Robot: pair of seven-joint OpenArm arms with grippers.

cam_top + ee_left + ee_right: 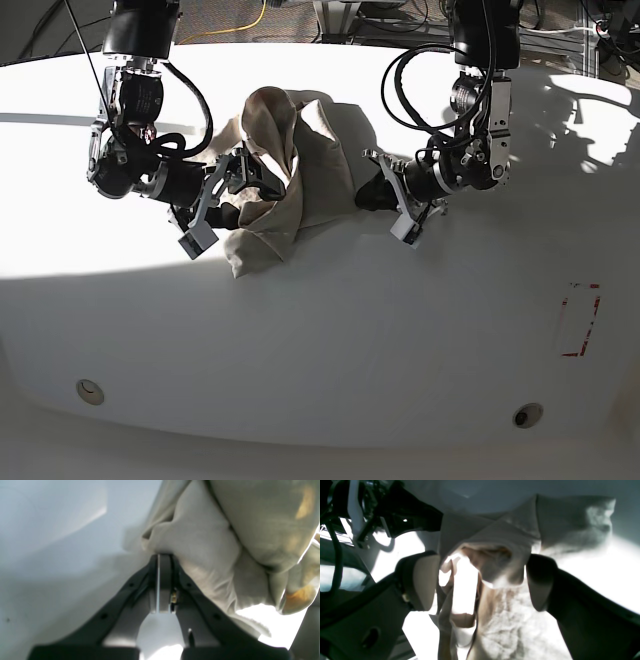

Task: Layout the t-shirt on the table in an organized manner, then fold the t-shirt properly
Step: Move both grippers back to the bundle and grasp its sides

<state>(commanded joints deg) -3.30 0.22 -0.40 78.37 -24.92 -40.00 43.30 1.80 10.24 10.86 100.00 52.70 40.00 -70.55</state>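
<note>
The beige t-shirt [285, 175] lies bunched and wrinkled on the white table [320, 350], its middle raised in a hump. My left gripper [163, 556] is shut, its pads pressed together with nothing between them, just beside the shirt's [200, 542] edge; in the base view this gripper [372, 192] sits at the shirt's right side. At the shirt's left side my right gripper [232, 190] is open. Its two fingers [425, 580] stand wide apart in the right wrist view, with a loose bunch of the shirt [495, 562] hanging between them, ungripped.
A red dashed rectangle [581, 320] is marked on the table at the right. Two small round holes [89, 390] [527, 414] lie near the front edge. Cables and equipment stand beyond the table's far edge [330, 30].
</note>
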